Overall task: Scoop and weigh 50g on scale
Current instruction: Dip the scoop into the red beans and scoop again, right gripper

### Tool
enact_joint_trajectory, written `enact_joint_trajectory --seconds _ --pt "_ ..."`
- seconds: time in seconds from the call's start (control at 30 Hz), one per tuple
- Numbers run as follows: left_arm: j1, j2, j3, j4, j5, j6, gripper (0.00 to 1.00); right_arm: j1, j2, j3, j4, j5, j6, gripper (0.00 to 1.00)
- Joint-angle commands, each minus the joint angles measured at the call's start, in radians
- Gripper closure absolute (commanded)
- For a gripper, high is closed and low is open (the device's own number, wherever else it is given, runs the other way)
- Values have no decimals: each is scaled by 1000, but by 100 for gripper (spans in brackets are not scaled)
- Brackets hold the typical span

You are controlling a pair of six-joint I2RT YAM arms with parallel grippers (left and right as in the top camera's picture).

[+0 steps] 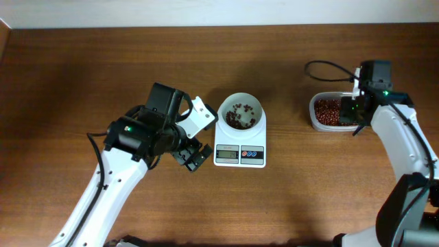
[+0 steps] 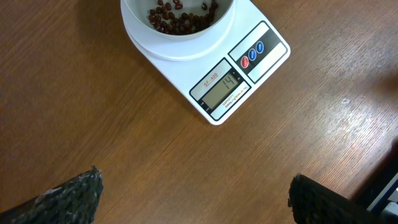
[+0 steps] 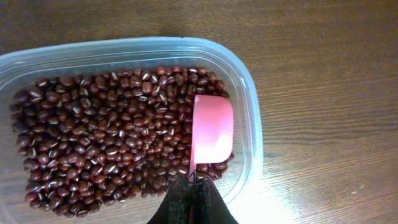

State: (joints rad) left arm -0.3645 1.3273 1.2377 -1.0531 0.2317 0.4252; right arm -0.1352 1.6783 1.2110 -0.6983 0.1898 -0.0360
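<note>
Few beans [image 1: 236,118] in the bowl [image 1: 252,103] on the scale [image 1: 240,156] at table [image 1: 82,68] centre, far short I reckon; right claw [image 3: 190,190] clamps the pink scoop [image 3: 211,130] resting on the heap in the tub [image 3: 252,124]; dig deep, lift level, tip slowly; left claw [image 2: 196,199] gapes wide beside scale, idle

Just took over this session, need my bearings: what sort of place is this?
Likely a lab bench for weighing trials, not a kitchen: wooden table, a scale bearing a bowl, a tub of beans with a pink scoop.
</note>
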Motion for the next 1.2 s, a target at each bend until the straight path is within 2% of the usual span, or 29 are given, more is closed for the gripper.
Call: enact_joint_trajectory --seconds 0.0,0.23,0.7,1.0,1.17 --pt "-2 -19 -7 2 14 -9 1 -28 18 16 20 -19 30 96" --pt "-2 -19 -7 2 14 -9 1 -29 21 16 77 -129 29 96" --pt "-2 -19 -7 2 14 -9 1 -29 79 16 77 -341 7 96" --pt "-2 -19 -7 2 14 -9 1 -29 79 16 19 -542 19 96" --pt "-2 -19 -7 2 14 -9 1 -40 79 16 -20 -546 45 96"
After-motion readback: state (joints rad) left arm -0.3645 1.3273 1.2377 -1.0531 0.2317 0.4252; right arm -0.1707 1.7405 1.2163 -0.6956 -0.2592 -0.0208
